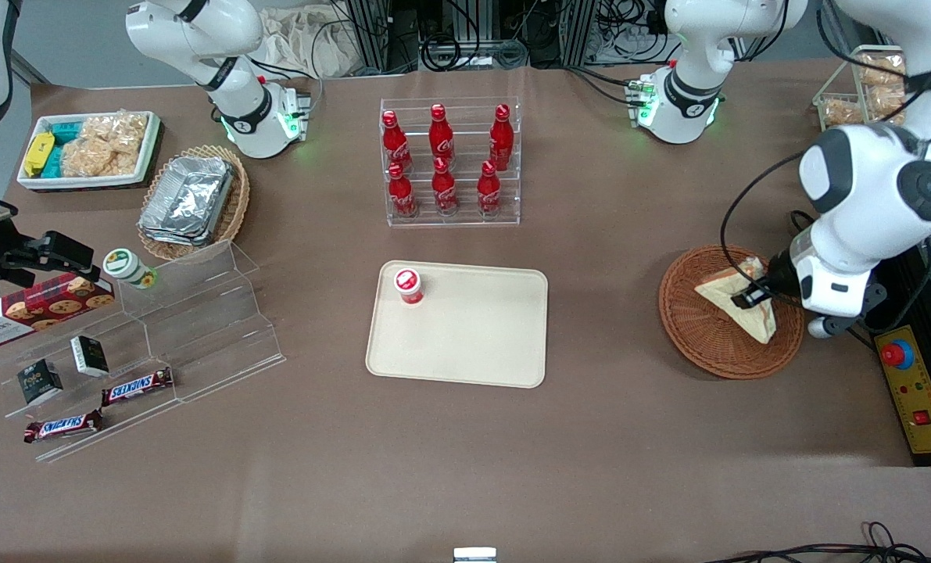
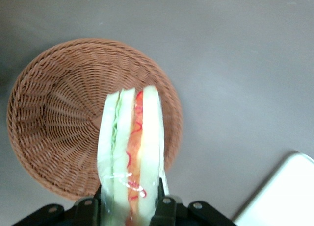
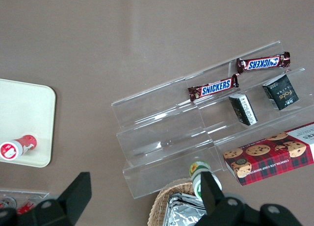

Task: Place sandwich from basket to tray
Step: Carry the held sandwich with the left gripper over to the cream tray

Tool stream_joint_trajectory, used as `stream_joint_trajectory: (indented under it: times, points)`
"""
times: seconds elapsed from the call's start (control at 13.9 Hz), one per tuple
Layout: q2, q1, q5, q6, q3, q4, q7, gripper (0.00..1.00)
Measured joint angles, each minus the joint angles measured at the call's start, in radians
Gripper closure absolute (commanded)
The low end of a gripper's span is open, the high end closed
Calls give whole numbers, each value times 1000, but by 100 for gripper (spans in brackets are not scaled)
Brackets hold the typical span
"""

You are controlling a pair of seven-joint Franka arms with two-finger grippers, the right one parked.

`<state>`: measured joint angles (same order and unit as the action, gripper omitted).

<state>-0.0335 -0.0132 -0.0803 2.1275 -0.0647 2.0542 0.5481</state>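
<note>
Gripper (image 2: 130, 206) was clamped on the wrapped sandwich (image 2: 131, 152), jaws closed against both bread faces, wedge lifted above the wicker basket (image 2: 54, 118); carry step in hand; next move, judged: swing toward the cream tray (image 1: 465, 328), avoiding the red-capped cup (image 1: 408, 285)

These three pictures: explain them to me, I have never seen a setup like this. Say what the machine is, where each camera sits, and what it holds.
Two white robot arms stand at a brown table. One picture looks down from the front; the others come from cameras on each arm's wrist. The working arm's gripper is above the basket, shut on the sandwich, a wrapped wedge now lifted over the basket. It must go to the tray, where a small red-capped cup already stands. Cola bottles and snack shelves lie elsewhere.
</note>
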Motion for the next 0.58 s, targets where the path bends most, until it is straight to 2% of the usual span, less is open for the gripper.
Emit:
stream_joint_trajectory:
  times: [0.29, 0.58]
  points:
    - [51, -7, 2, -210, -163, -131, 34, 61]
    - [42, -12, 65, -240, -388, -179, 177, 65]
